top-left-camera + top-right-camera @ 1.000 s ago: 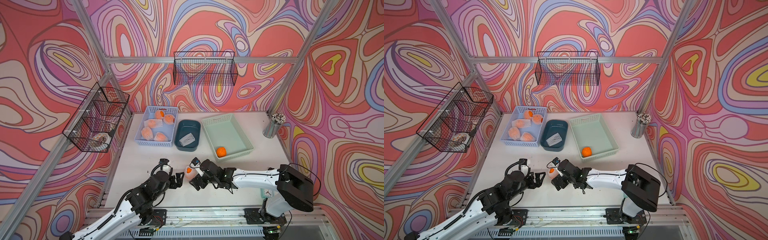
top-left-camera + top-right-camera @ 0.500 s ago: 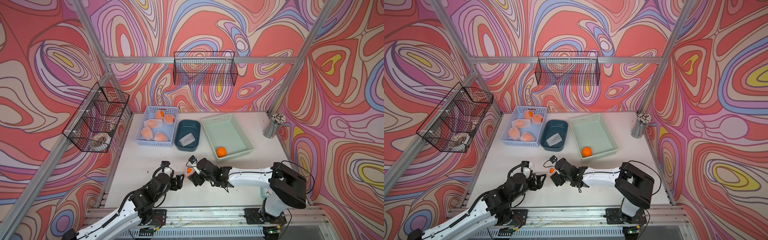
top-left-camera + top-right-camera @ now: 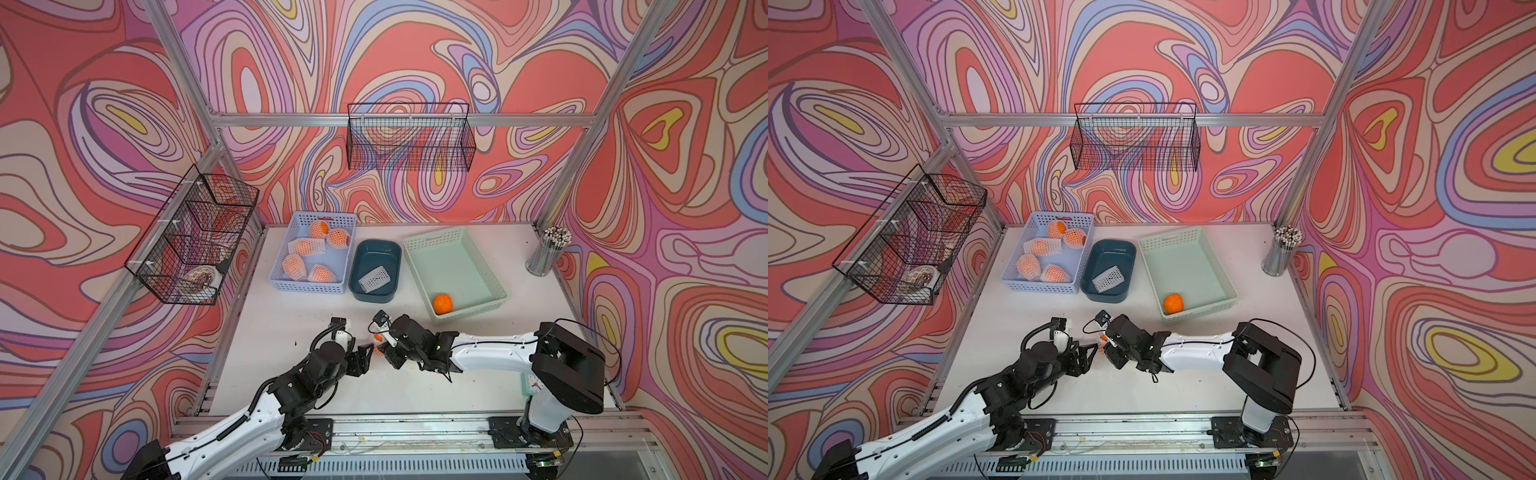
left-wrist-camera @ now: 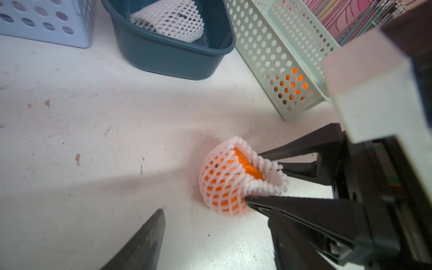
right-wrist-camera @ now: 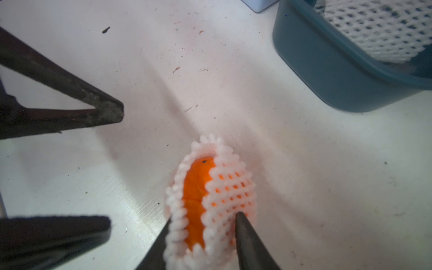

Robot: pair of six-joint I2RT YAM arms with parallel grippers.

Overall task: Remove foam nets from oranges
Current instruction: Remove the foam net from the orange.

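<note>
My right gripper [image 5: 202, 221] closes on the net [image 4: 224, 182] at its open end. My left gripper [image 5: 115, 167] stands released and empty, just beside it. Near: tub [image 4: 168, 60] holding a loose net [image 4: 168, 21], and green basket [image 4: 257, 46]. In both top views the grippers mostly hide the orange [image 5: 194, 198]. It rests on the table [image 4: 93, 140], skin bare where the net gapes.

White diamond-mesh foam net [image 4: 217, 187], orange fruit [image 5: 194, 203], dark teal tub [image 4: 168, 56], mint perforated basket [image 4: 268, 53]
</note>
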